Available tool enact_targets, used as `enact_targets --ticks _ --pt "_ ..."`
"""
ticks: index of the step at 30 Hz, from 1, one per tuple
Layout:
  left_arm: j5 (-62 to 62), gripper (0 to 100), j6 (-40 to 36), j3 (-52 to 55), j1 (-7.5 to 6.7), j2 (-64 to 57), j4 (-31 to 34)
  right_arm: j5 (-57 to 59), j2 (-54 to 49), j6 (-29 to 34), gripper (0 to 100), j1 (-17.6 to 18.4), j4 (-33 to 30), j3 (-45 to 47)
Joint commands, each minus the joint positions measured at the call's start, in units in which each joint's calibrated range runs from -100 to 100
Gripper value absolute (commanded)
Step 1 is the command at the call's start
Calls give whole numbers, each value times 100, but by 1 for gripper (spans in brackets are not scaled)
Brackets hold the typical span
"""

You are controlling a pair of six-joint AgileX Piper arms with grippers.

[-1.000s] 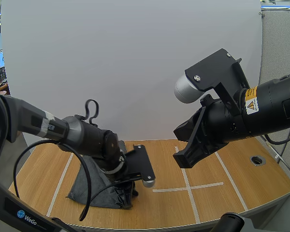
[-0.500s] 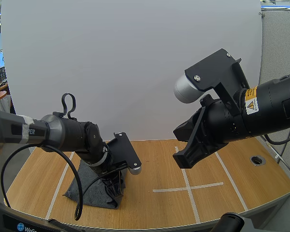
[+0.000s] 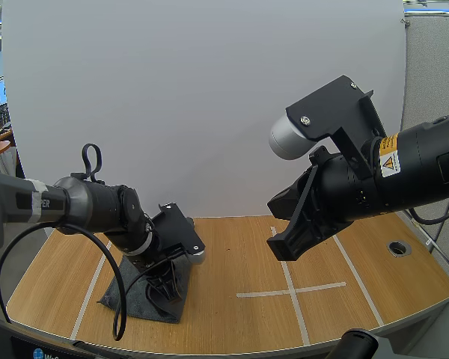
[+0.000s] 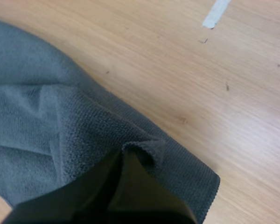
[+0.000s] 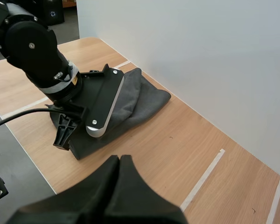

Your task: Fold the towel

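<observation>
A dark grey towel [image 3: 126, 296] lies crumpled on the wooden table [image 3: 239, 239] at the front left. My left gripper [image 3: 163, 296] points down onto its right edge. In the left wrist view the gripper [image 4: 123, 157] is shut on a raised fold of the towel [image 4: 46, 116] near a corner. My right gripper [image 3: 280, 238] hangs high over the table's middle, shut on nothing; its fingers [image 5: 120, 163] lie together as one wedge. From there the towel [image 5: 142, 98] shows folded over under the left arm, whose gripper [image 5: 64, 135] is at its near edge.
White tape lines [image 3: 292, 290] cross the table to the right of the towel. A round cable hole [image 3: 398, 247] sits at the far right. A white board [image 3: 209, 105] stands along the table's back edge.
My left arm has swung to the left and drawn the towel's pinched edge leftward with it, bunching the cloth. The right arm has stayed still.
</observation>
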Motion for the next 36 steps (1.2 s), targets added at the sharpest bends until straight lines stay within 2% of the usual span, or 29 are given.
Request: enact_targets --ticks 1,3,7,9,11,12,21,28,29,34,36 --pt "188 0 19 13 124 -39 -209 0 -2 -5 0 -26 10 7" --pt "249 2 56 13 124 -39 -251 0 -2 -16 0 -26 10 7" --pt "306 25 56 13 124 -39 -316 0 -2 -16 0 -26 10 7" --pt "306 53 56 13 124 -39 -335 0 -2 -41 0 -26 10 7" --pt "306 90 46 13 124 -39 -357 0 -2 -58 0 -26 10 7" --pt "287 100 6 13 124 -39 -357 0 -2 -58 0 -26 10 7" --pt "-44 100 -20 -183 124 -126 -356 0 -2 -77 0 -26 10 7" --pt "-40 100 456 -831 124 -180 -967 0 -2 -77 0 -26 10 7" --pt "-17 98 510 -903 124 -166 -1017 0 -2 -77 0 -26 10 7" --pt "-34 65 874 -985 124 11 -1322 0 -2 -77 0 -26 10 7" --pt "-96 55 874 -998 124 107 -1322 0 -2 -77 0 -26 10 7"
